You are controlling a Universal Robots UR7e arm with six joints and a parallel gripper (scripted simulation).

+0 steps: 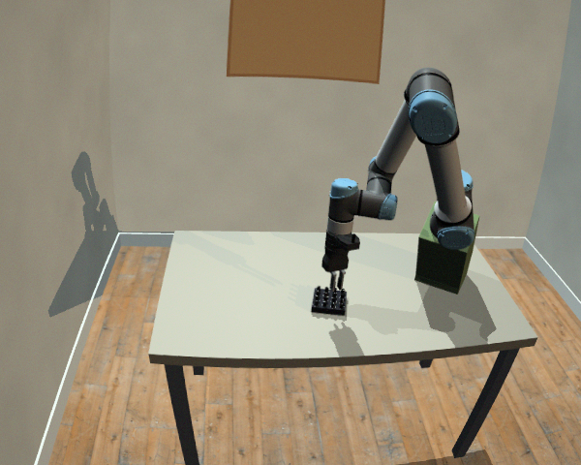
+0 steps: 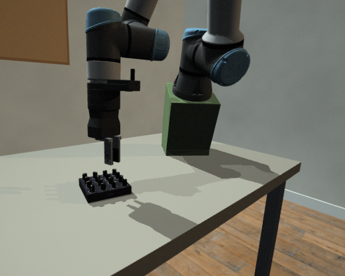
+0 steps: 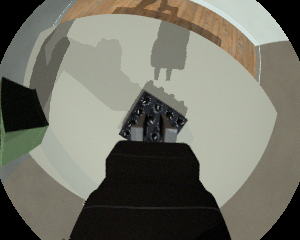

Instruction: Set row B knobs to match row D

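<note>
The black knob box (image 1: 328, 310) (image 2: 95, 197) (image 3: 148, 110) stands flat on the table, its rows of small dark knobs upward. A small mark that looks like the socket (image 2: 110, 194) shows on the side facing the exterior camera. My gripper (image 1: 336, 288) (image 2: 112, 163) (image 3: 153, 121) points straight down with its fingers parted and nothing between them. The fingertips hang a little above the knobs, over the part of the box away from that side. In the wrist view the fingers hide some knobs, and the box lies turned relative to them. Knob lines and printed names are too small to read.
The pale table (image 1: 230, 320) (image 2: 48, 237) (image 3: 230, 125) carries the box. The green pedestal (image 1: 441, 263) (image 2: 190, 127) (image 3: 27, 132) with the arm's base stands at the back right in the top view. Shadows of the arm and gripper fall beside the box.
</note>
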